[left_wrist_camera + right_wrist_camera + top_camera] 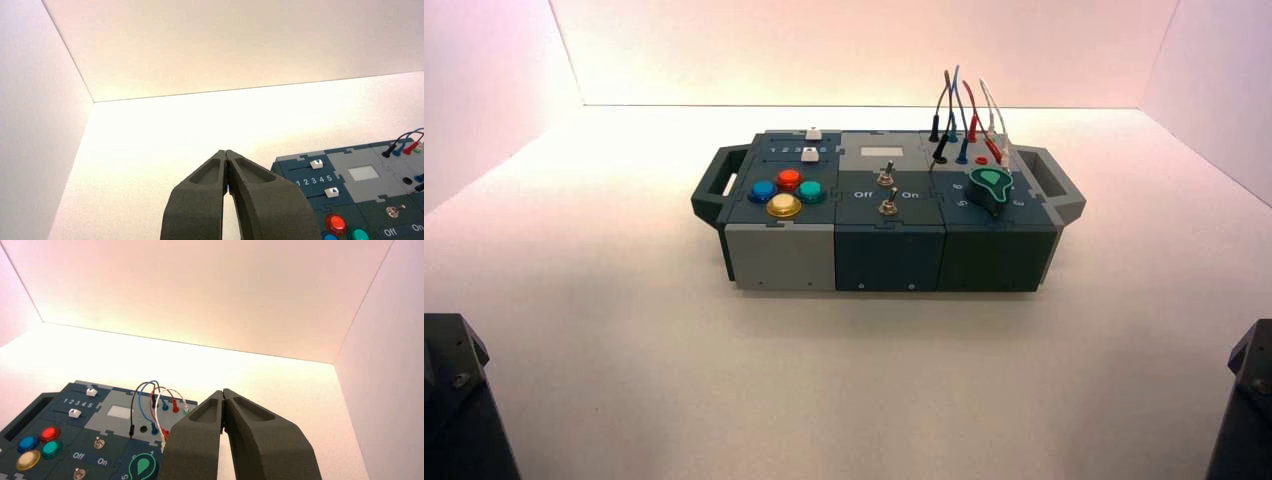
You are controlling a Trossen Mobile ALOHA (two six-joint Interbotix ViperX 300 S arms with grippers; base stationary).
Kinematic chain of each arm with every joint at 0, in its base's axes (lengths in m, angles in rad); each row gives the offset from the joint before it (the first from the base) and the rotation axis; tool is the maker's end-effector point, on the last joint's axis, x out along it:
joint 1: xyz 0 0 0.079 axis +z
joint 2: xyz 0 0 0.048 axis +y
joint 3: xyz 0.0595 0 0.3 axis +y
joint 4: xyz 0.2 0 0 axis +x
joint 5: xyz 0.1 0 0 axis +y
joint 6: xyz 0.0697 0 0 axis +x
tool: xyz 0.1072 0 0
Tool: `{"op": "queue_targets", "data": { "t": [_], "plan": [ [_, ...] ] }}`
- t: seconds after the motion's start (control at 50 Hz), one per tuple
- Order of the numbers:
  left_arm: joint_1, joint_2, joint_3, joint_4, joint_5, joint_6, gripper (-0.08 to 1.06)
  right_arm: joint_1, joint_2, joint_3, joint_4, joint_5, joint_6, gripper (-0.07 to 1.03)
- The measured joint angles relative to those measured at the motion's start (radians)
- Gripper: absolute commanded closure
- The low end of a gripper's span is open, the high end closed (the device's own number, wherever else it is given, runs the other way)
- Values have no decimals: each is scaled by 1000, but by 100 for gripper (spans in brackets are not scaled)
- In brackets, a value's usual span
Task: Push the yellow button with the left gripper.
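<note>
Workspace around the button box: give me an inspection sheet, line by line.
Surface: white table, bare around the box.
Job's things: yellow button at the near corner of a four-button cluster on the box's left section, with blue, red and teal neighbours; nothing touches it.
Clutter: nothing seen.
Grippers: left claw shut, tips together, held off the box's left side, away from the buttons; right claw shut, parked off the box's right side.
Cables: jumper wires looped and plugged into the box's right rear section, behind the green knob.
Surroundings: white walls enclose the table.
</note>
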State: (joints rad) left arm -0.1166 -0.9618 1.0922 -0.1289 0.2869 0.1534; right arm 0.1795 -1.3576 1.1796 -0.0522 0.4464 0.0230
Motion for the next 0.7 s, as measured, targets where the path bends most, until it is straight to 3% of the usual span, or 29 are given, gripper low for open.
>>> {"op": "queue_targets", "data": {
  "t": [0.7],
  "plan": [
    [-2, 8, 0, -2, 0, 0, 101, 0, -14, 5, 2, 0, 0, 99]
  ]
}}
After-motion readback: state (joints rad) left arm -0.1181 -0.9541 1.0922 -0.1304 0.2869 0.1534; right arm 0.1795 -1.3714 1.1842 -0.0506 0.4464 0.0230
